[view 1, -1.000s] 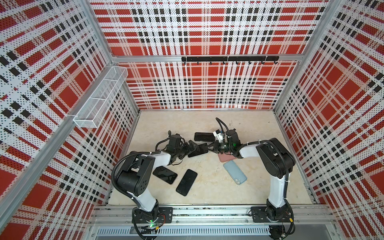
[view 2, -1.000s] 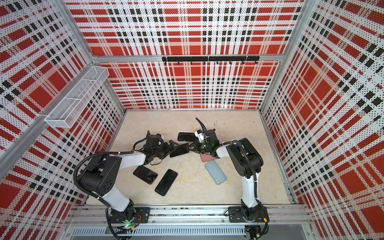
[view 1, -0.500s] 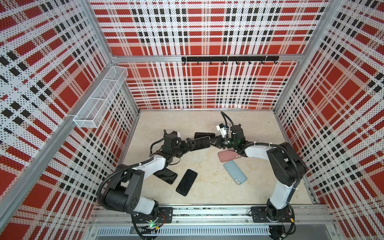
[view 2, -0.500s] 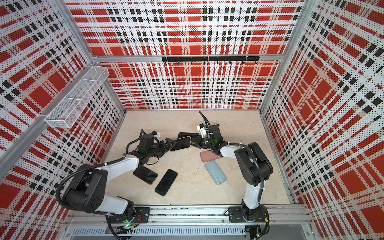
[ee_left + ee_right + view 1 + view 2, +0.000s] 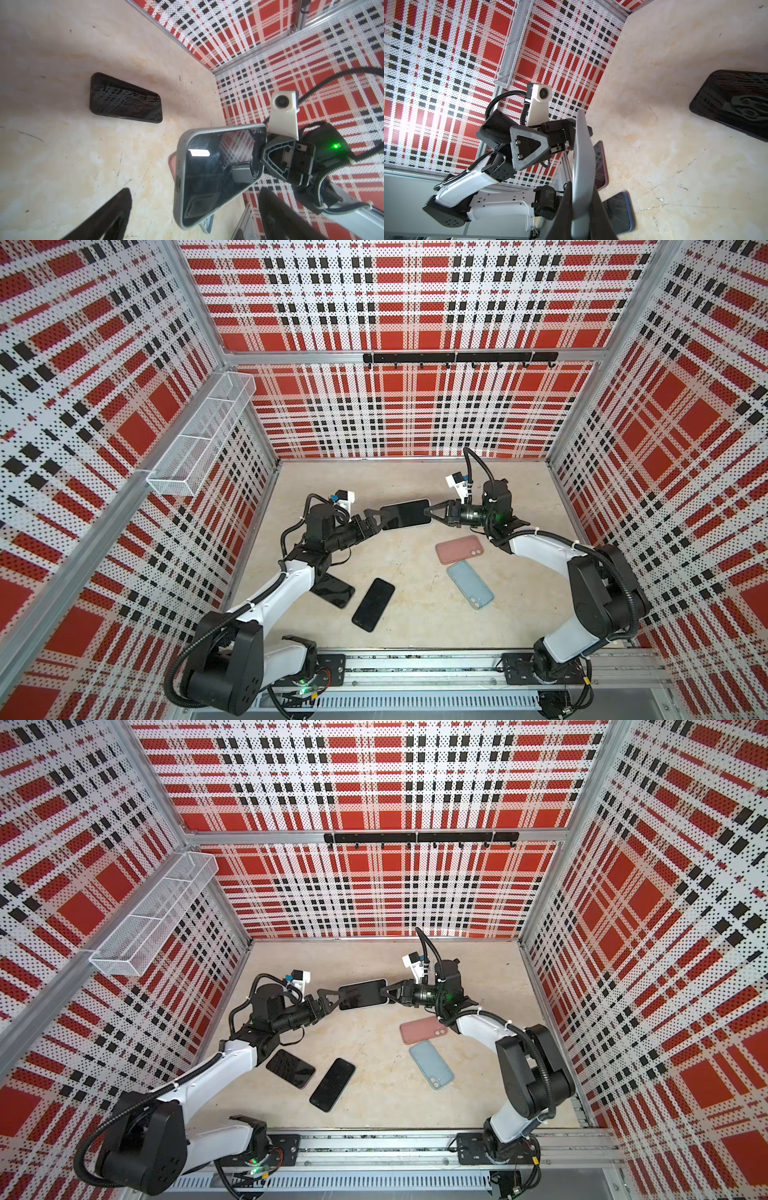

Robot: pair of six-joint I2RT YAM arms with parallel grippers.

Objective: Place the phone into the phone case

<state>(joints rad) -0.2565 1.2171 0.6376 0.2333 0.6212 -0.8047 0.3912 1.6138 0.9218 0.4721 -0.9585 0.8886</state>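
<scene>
My right gripper (image 5: 432, 512) (image 5: 386, 992) (image 5: 581, 218) is shut on one short end of a dark-screened phone (image 5: 406, 514) (image 5: 361, 994) (image 5: 216, 166) with a light grey surround, held level above the table. My left gripper (image 5: 380, 520) (image 5: 332, 998) (image 5: 193, 224) is open, and its fingers stand on either side of the phone's other end without touching it. A pink phone case (image 5: 459, 549) (image 5: 422, 1029) and a blue phone case (image 5: 470, 584) (image 5: 432, 1064) lie empty on the table under the right arm.
Two black phones (image 5: 373, 604) (image 5: 332, 591) lie flat near the left arm. Another black phone (image 5: 125, 98) (image 5: 733, 104) lies further back, hidden under the held one in both top views. A wire basket (image 5: 199, 435) hangs on the left wall.
The right gripper has carried the phone up and toward the back. The left arm has risen with it, and its open fingers have stayed round the phone's end.
</scene>
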